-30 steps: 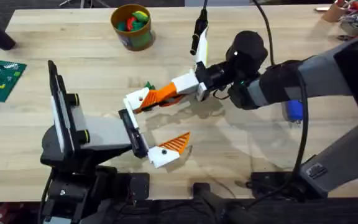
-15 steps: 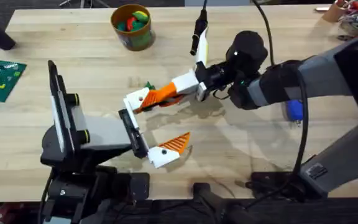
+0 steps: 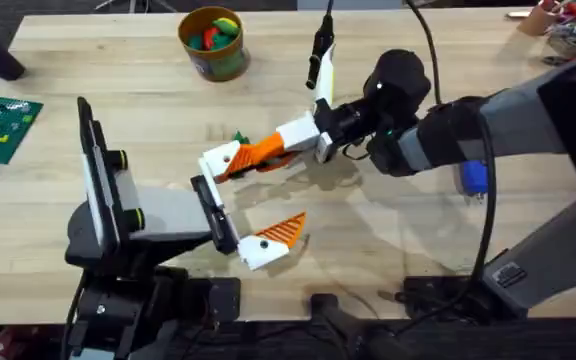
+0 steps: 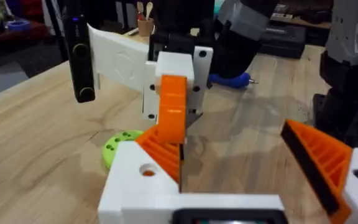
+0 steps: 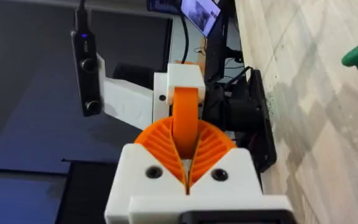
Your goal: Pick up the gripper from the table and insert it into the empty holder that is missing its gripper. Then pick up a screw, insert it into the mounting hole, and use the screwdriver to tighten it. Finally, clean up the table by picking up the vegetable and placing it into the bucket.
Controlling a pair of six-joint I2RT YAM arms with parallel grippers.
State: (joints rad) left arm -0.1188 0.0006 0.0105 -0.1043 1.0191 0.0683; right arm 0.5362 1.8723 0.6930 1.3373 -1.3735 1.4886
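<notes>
My right gripper reaches in from the right and is shut on the orange ribbed gripper. The piece's far end sits against the white holder, the upper prong of my left gripper. That left gripper stands open, and its lower prong carries its own orange finger. Seen from the left wrist, the orange gripper runs edge-on between holder and right gripper. A small green vegetable lies just behind. The blue screwdriver shows beside the right arm. The bucket stands far back. The screw is out of view.
A black-and-white camera stick stands behind the right gripper. A green brick plate lies at the table's left edge. Cups and clutter sit at the far right corner. Toy vegetables fill the bucket.
</notes>
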